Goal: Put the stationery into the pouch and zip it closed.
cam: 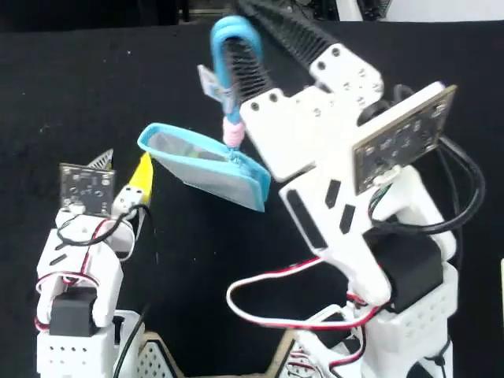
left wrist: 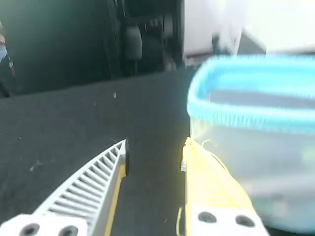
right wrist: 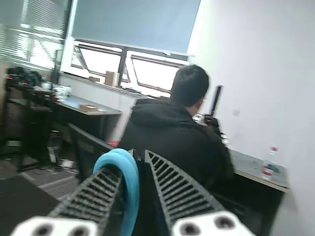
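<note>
The pouch (cam: 209,169) is translucent with a light blue zip rim and hangs tilted above the black table, mouth open toward the left. Its blue loop strap (cam: 228,35) rises from a pink connector (cam: 233,130). My right gripper (cam: 236,35) is shut on that strap, which also stands between its ribbed fingers (right wrist: 125,172). My left gripper (cam: 122,167) stands open just left of the pouch mouth, its yellow finger (cam: 142,177) close to the rim. The left wrist view has the pouch (left wrist: 256,147) beside the open gripper (left wrist: 155,145). What lies inside the pouch is too blurred to tell.
The black table (cam: 87,87) stretches left of and behind the pouch. Red and white cables (cam: 268,299) loop at the base of the right arm near the front edge. A desk and dark furniture stand beyond the table's far edge (left wrist: 74,91).
</note>
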